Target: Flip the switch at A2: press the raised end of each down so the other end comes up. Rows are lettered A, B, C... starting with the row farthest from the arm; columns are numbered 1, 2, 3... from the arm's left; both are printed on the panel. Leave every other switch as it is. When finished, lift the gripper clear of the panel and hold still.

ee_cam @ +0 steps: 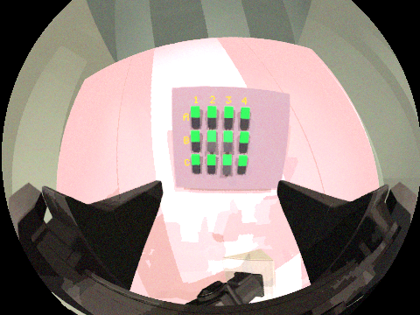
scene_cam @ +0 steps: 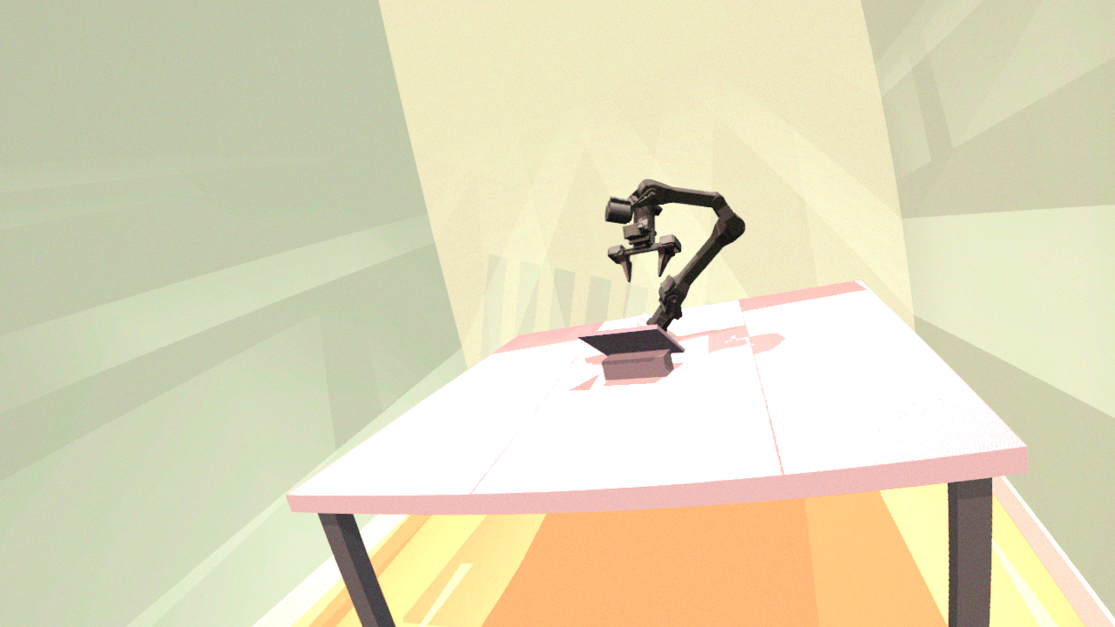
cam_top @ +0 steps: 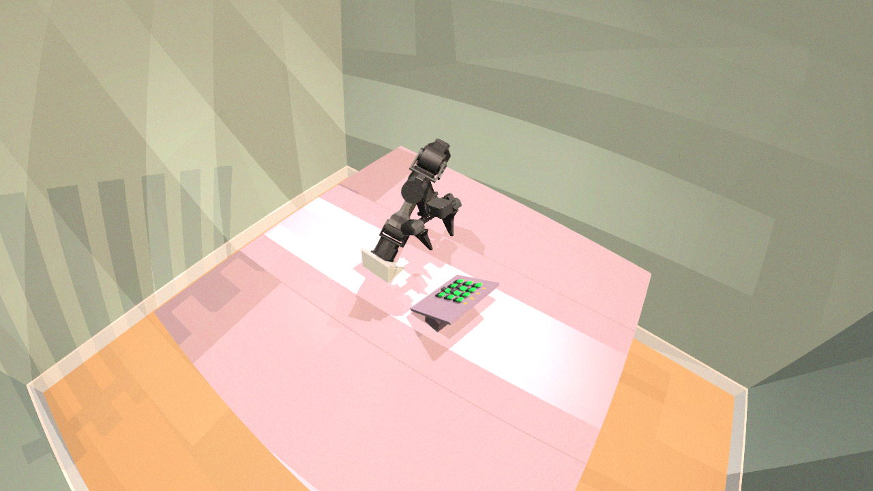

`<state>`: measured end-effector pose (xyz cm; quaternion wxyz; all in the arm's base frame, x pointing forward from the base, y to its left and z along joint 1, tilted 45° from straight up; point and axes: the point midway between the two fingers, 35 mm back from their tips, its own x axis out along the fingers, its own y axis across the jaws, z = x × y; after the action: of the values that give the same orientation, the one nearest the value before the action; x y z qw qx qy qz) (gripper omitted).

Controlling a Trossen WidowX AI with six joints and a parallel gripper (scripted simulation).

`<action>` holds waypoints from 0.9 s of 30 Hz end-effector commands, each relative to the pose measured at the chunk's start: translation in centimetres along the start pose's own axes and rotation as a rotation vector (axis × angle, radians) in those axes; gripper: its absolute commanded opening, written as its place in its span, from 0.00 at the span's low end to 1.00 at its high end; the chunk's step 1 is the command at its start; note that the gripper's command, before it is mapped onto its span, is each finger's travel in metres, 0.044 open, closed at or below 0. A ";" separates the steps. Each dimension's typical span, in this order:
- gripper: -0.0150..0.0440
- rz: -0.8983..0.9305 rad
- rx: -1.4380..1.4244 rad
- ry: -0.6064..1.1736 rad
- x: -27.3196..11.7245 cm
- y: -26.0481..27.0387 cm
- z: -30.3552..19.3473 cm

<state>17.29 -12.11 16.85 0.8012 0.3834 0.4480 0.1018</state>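
Note:
The mauve panel (cam_top: 438, 307) (scene_cam: 627, 341) (ee_cam: 267, 142) stands tilted on a block, with rows A to C and columns 1 to 4 of switches. Switch A2 (ee_cam: 212, 117) is in the far row, second from the left in the wrist view, with a green far half and a dark near half. The near halves of B2 (ee_cam: 212, 141), B3 (ee_cam: 227, 141) and C3 (ee_cam: 227, 164) look lighter grey than the others. Which end of A2 is raised is hard to tell. My gripper (cam_top: 441, 242) (scene_cam: 645, 278) (ee_cam: 221, 188) is open and empty, above the table and clear of the panel, on its arm side.
The arm's pale base (cam_top: 379, 266) (ee_cam: 258, 266) stands on the pink table (cam_top: 342, 391) (scene_cam: 545, 460), on the near side of the panel. A support block (scene_cam: 638, 366) holds the panel up from below. Shadows and a bright band of light cross the table.

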 end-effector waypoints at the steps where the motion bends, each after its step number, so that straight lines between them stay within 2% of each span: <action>1: 0.89 -0.002 0.000 0.001 0.1 0.0 0.1; 10: 0.49 -0.030 0.004 -0.010 8.2 0.8 4.9; 15: 0.26 -0.025 0.004 -0.014 8.9 1.2 5.2; 19: 0.25 -0.025 0.004 -0.012 9.1 1.2 5.2; 23: 0.25 -0.024 0.003 0.010 12.2 1.1 5.3; 27: 0.25 -0.024 0.003 0.011 12.4 1.1 5.3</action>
<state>28.59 -8.04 12.03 0.8024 0.3752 0.4536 0.0982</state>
